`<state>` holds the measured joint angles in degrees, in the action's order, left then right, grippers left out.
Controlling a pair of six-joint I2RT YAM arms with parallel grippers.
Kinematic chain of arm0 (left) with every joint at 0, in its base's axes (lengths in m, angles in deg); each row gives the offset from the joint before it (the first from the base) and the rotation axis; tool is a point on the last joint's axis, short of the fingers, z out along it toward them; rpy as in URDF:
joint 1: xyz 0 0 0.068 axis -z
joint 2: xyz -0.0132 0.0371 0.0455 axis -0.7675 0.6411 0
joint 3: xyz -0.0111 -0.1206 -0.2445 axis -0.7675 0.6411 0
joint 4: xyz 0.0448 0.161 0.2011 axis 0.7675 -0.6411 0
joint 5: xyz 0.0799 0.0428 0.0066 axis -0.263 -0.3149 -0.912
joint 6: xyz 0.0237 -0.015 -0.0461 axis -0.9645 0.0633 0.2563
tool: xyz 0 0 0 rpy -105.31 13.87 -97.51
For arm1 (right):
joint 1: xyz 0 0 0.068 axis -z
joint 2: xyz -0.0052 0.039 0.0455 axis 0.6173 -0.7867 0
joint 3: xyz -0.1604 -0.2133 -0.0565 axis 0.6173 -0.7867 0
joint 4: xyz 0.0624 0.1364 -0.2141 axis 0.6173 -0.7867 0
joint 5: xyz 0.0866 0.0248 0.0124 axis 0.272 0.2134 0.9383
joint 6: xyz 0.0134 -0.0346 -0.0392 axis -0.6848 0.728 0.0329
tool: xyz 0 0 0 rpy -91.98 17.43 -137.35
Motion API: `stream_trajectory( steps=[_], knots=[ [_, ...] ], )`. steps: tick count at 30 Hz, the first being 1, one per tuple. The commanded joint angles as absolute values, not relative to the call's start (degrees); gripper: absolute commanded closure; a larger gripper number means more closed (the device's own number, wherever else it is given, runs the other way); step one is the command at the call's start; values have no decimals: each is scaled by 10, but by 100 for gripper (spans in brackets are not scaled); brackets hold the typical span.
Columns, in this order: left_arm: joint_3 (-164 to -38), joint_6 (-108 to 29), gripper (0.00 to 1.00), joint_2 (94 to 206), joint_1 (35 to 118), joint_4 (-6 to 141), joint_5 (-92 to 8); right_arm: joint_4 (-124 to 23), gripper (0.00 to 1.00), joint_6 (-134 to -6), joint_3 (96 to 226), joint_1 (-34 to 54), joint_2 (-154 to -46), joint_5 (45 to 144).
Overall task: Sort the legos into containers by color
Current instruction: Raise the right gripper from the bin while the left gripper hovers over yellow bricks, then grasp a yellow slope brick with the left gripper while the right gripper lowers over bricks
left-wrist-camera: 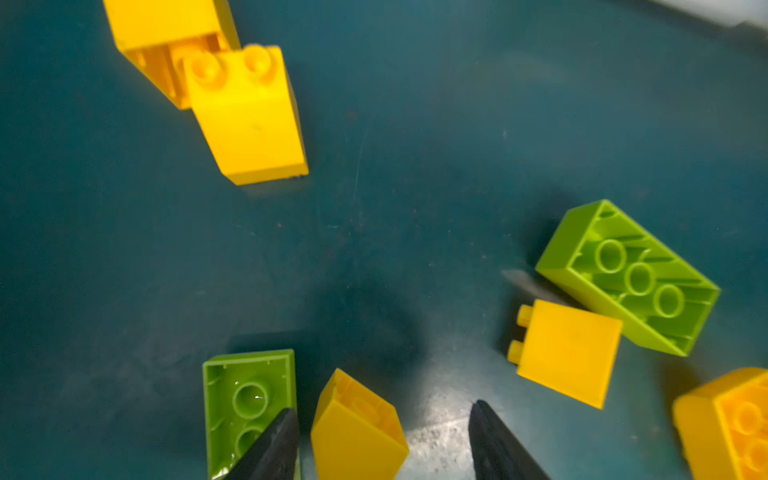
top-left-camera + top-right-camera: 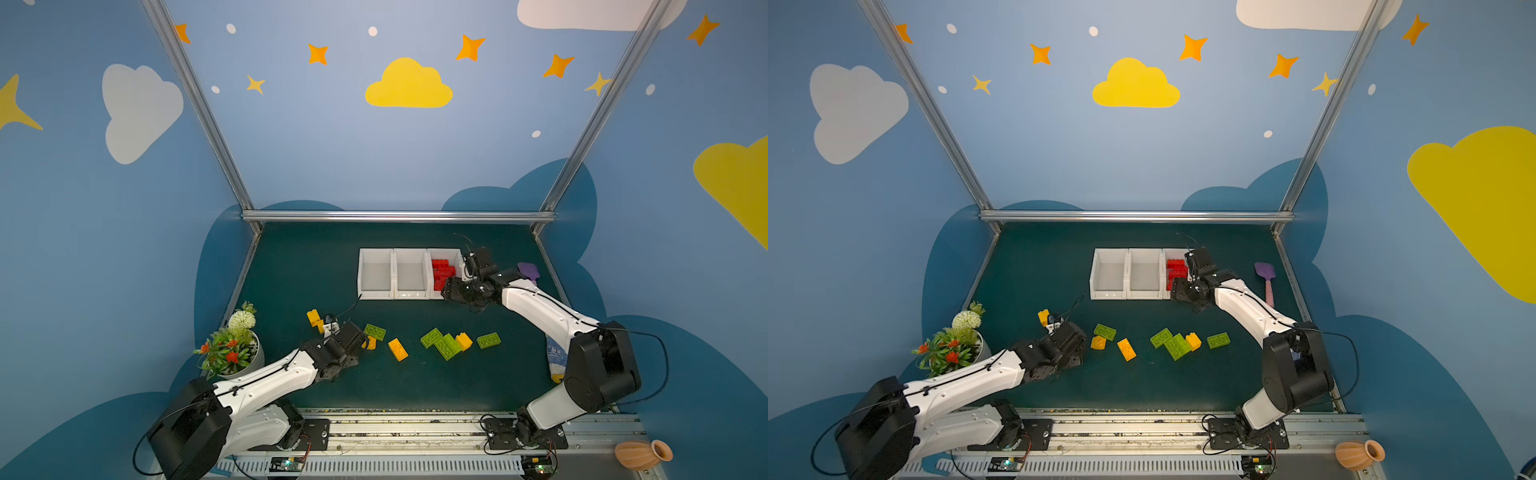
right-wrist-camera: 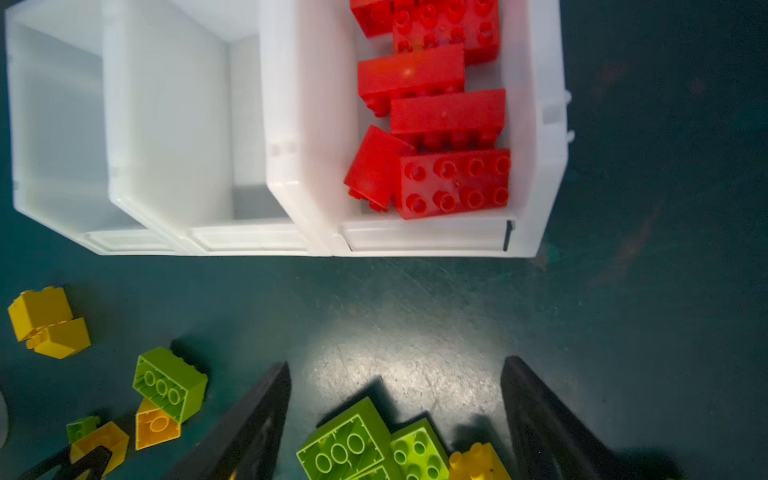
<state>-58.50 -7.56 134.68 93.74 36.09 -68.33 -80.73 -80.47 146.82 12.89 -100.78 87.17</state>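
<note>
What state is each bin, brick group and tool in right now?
Left bin: empty.
Middle bin: empty.
Right bin: holds the red bricks.
Green bricks: loose on the table.
Yellow bricks: loose on the table.
Left tool: open, straddling one yellow brick.
Right tool: open, empty.

This is probably a robotics lab's staged test booth: aluminium frame posts (image 2: 201,104), blue walls painted with clouds (image 2: 408,85) and stars (image 2: 318,54), green-matted table (image 2: 415,386), metal mounting rail (image 2: 415,428) along its near edge.
</note>
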Motion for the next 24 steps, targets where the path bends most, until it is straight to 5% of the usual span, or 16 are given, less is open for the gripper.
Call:
stream_trajectory(
  steps=[1, 11, 24],
  knots=[
    [-604, -73, 39, 1367, 935, 368, -685, -775, 22, -807, 1445, 127, -973, 863],
    [-624, -87, 60, 1419, 935, 384, -664, -771, 22, -797, 1398, 126, -938, 842],
    [-666, -109, 71, 1446, 934, 355, -654, -774, 22, -786, 1334, 127, -857, 808]
  ],
)
